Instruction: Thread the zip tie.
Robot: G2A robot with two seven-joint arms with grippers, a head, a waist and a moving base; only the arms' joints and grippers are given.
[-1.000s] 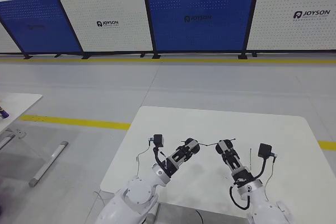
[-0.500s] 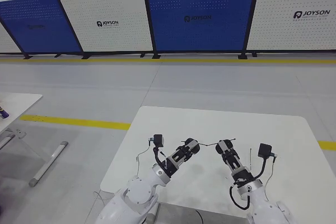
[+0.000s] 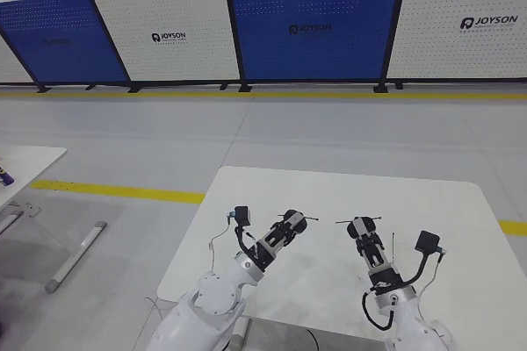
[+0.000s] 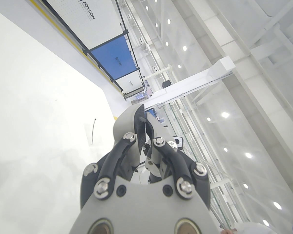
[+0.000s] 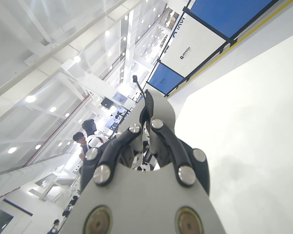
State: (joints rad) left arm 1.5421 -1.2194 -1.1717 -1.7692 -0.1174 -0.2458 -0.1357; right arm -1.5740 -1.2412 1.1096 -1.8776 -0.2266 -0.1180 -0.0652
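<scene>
The zip tie (image 5: 138, 85) is thin and black, with a small square head at one end. It is held up off the table by the right pincer (image 5: 147, 99), whose two fingers are pressed tight on it. In the right wrist view the head end is seen poking out past the fingertips, just above the middle of the frame, and it is bent a little. The rest of the strap is hidden between the fingers. In the top view the tie is seen as a fine dark line across the pincer, low in the frame and a bit right of the middle, over the white table (image 3: 334, 189).

The left pincer (image 4: 142, 116) is closed too. A thin black piece (image 3: 313, 217) is gripped in its tips and sticks out toward the right pincer. It is too small for it to be told what it is. The two pincers are near each other but apart.

A second tie (image 4: 92, 131) is laid flat on the table, left of the middle in the left wrist view. In the top view it is only a faint line just right of the right pincer.

Blue and white boards (image 3: 316, 39) are stood along the top of the top view.
</scene>
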